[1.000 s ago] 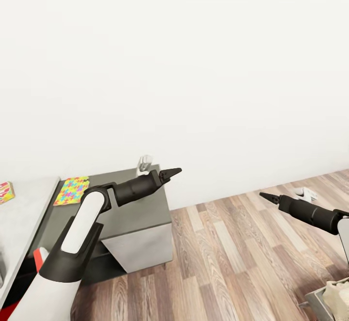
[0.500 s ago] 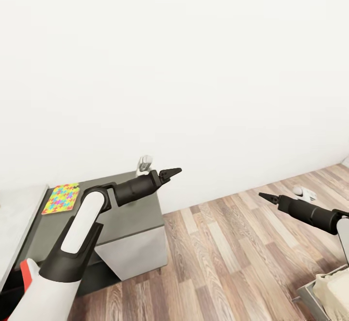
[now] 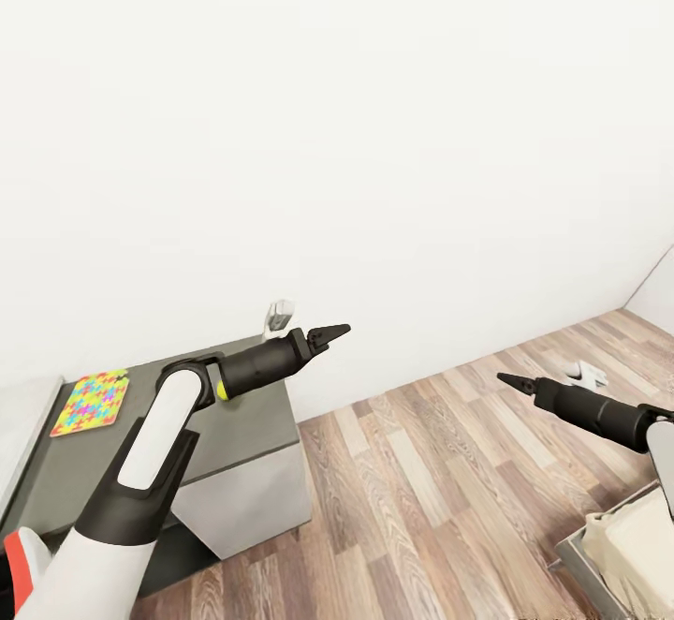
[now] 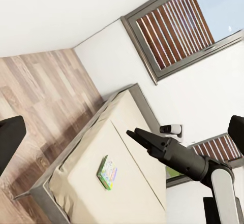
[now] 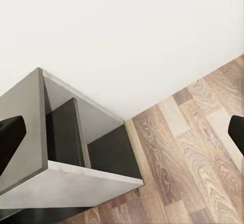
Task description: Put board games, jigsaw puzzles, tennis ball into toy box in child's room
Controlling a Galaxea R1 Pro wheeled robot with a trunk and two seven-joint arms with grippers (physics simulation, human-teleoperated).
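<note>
One jigsaw puzzle (image 3: pixel 91 402) lies flat on the lower dark-grey part of the table (image 3: pixel 253 414). The tennis ball (image 3: pixel 223 391) peeks out from behind my left forearm on the same top. My left gripper (image 3: pixel 329 332) hovers above the table's far corner, its fingers (image 4: pixel 10 142) spread wide with nothing between them. Over the wood floor my right gripper (image 3: pixel 510 379) is open and empty too, its fingers (image 5: pixel 10 135) far apart. In the left wrist view, a board game (image 4: pixel 108 172) lies on the bed (image 4: pixel 86 193). The toy box is out of view.
The small white camera on my left wrist shows against the white wall. The bed's corner (image 3: pixel 618 554) juts in at the lower right. Another white camera sits on my right wrist. Part of a red chair (image 3: pixel 14 550) shows at the lower left.
The head view has swung to the right, so the table slid left and more of the bed corner entered. The tennis ball now shows by my left arm. Both arms keep their pose.
</note>
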